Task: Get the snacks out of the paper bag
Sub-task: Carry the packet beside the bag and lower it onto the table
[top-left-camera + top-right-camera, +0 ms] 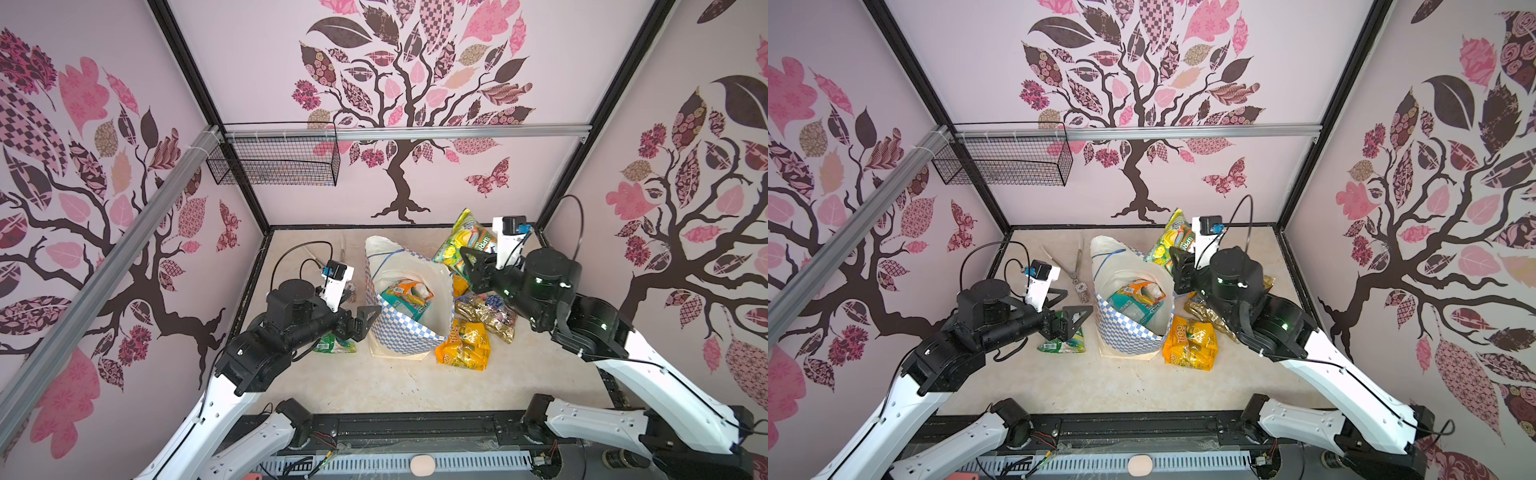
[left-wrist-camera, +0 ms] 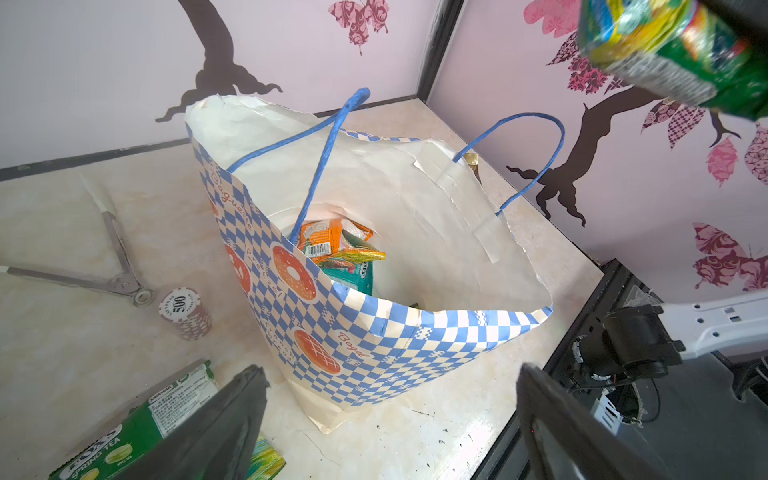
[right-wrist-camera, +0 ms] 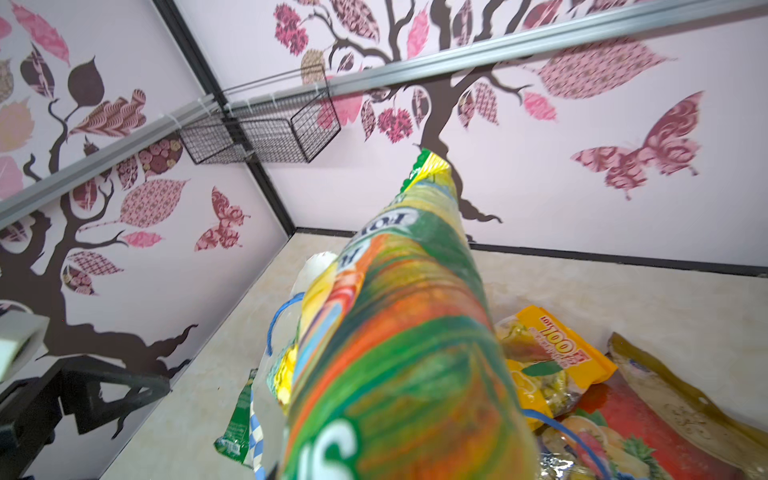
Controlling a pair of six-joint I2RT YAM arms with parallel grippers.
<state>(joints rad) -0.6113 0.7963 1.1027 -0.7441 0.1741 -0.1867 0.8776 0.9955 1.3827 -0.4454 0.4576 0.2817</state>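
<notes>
Right gripper (image 1: 469, 259) pinches a probably light, slippery green-yellow packet (image 1: 460, 236), seemingly by its seam, right of the paper bag (image 1: 395, 332); left gripper (image 1: 1079, 301) gapes empty

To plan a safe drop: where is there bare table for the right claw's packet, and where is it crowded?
Bare: the table strip between paper bag and front rail. Crowded: right of the bag, with yellow packet, gold packet and the right claw gripping its green-yellow packet.
</notes>
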